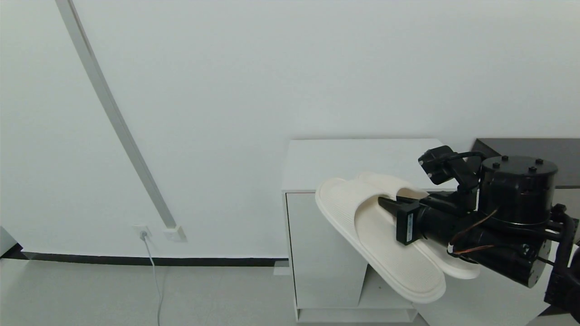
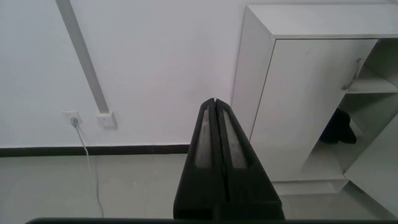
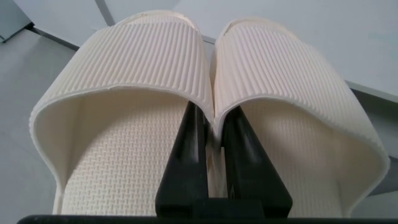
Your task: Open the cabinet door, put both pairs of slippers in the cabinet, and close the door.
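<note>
Right hand point(image 1: 385, 202) clamped on both slippers' point(image 1: 351, 213) inner straps, holding the pair together before the open cabinet point(image 1: 317, 253); left hand point(image 2: 215, 106) fingers together, empty.

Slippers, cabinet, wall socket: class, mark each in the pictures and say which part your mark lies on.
slippers point(image 1: 408, 271), head view, heel end of the nearer slipper.
cabinet point(image 1: 358, 160), head view, its flat top.
wall socket point(image 1: 143, 232), head view, the plate at the plug.

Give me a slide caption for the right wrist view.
Right gripper clamps a pair of cream slippers side by side by their inner strap edges.
</note>
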Available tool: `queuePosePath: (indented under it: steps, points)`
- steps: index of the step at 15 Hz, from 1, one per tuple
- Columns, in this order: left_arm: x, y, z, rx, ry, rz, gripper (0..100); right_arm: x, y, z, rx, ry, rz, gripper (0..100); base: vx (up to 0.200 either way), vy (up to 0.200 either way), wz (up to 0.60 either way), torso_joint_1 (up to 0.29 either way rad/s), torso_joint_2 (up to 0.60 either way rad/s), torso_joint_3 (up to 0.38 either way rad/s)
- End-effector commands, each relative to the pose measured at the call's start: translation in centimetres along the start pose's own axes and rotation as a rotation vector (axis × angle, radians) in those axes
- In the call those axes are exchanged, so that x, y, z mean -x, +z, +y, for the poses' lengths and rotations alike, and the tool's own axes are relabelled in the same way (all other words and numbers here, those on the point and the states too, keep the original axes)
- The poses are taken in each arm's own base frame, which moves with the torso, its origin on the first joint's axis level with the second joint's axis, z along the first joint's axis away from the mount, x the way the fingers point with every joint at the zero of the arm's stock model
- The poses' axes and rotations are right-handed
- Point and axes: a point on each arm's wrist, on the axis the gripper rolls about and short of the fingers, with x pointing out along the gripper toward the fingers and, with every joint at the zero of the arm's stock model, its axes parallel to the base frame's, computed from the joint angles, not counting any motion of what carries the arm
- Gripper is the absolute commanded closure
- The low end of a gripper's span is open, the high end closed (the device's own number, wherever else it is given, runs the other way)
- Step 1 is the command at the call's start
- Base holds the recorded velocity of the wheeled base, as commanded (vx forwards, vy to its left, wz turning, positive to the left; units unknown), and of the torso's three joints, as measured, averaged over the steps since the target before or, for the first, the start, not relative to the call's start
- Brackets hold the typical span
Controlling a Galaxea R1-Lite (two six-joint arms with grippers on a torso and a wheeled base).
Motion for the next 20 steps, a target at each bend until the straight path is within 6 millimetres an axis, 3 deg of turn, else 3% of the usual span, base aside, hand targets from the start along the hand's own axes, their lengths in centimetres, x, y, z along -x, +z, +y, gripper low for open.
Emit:
queuePosePath:
  steps: [1, 6, 20]
  points:
    - [-0.01, -0.01, 0.00, 0.000, 0.000, 0.002, 100, -0.12, -0.08, 0.01, 0.000, 0.000, 0.004, 100, 0.000, 0.000, 0.00, 0.000, 0.00, 0.000]
    - [-0.01, -0.01, 0.00, 0.000, 0.000, 0.002, 100, -0.12, -0.08, 0.01, 0.000, 0.000, 0.004, 100, 0.000, 0.000, 0.00, 0.000, 0.00, 0.000]
    - [-0.01, -0.01, 0.00, -0.001, 0.000, 0.002, 100, -0.20, -0.32, 0.00, 0.001, -0.001, 0.013, 100, 0.000, -0.200, 0.00, 0.002, 0.00, 0.003]
